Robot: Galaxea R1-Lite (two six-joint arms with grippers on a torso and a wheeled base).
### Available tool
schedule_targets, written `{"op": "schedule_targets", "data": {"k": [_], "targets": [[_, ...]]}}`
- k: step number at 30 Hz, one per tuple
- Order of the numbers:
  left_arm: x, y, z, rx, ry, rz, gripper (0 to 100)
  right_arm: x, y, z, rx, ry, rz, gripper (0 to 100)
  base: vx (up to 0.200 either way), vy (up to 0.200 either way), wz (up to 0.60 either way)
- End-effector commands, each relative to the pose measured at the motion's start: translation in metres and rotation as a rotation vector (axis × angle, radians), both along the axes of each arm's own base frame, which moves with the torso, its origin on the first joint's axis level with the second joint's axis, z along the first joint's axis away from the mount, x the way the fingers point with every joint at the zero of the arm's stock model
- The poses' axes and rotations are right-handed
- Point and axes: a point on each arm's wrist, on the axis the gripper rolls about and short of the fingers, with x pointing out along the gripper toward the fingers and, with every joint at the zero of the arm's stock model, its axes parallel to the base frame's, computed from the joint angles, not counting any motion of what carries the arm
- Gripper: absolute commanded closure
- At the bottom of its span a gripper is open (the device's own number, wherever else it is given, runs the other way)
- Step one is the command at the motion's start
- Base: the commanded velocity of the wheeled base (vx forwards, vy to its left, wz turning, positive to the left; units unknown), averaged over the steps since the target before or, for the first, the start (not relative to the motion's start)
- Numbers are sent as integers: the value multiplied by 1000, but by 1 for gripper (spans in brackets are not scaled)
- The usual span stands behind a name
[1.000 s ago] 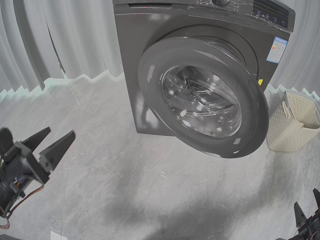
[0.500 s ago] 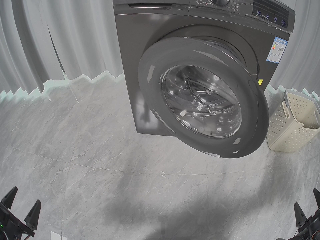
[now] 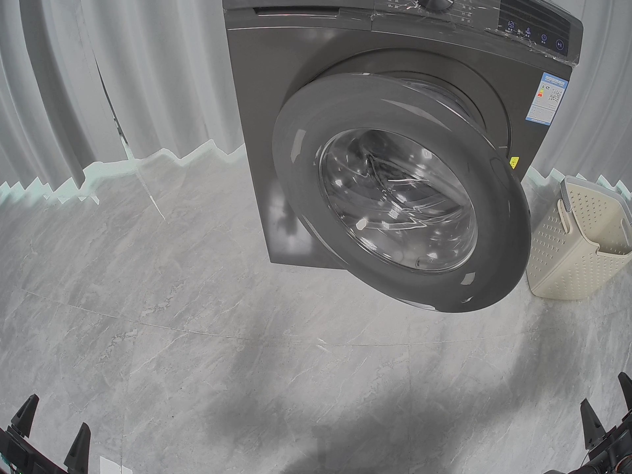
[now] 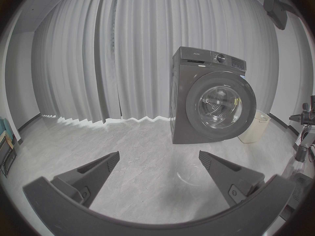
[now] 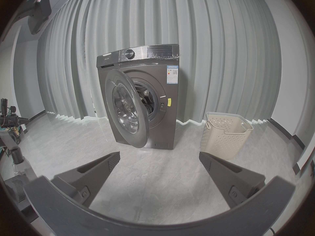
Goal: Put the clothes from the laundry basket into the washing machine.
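Grey tiled floor [image 3: 197, 337] before curtains. Washing machine [image 3: 296, 100] with door [image 3: 395, 199] open; laundry basket [image 3: 579, 245] just beside it, seemingly empty. Left gripper [image 3: 56, 416] and right gripper [image 3: 604, 391] low, fingers spread, holding nothing. Clothes probably loaded already; cannot tell.

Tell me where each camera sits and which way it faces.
Head view: high, looking down at the washing machine, its open door, the laundry basket; left gripper, right gripper at lower corners.
Left wrist view: low, from the machine's left, facing it; own open gripper.
Right wrist view: low, from its right, facing the drum; own open gripper.
All share machine and basket.
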Motion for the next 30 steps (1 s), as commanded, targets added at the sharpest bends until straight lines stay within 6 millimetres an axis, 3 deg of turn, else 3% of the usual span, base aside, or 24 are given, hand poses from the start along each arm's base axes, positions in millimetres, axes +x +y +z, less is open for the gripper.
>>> {"op": "schedule_targets", "data": {"k": [1,13,17,23,30], "targets": [[-1,0,-5,-4,-8,0,0,0,0,-5,4,4,-1,0,0,0,0],[-1,0,-5,-12,-6,0,0,0,0,-5,2,2,1,0,0,-167,0],[-1,0,-5,-7,-7,0,0,0,0,-5,1,1,4,0,0,0,0],[-1,0,-5,-7,-7,0,0,0,0,-5,-1,2,4,0,0,0,-600],[-1,0,-5,-7,-9,0,0,0,0,-5,1,1,1,0,0,0,0]]}}
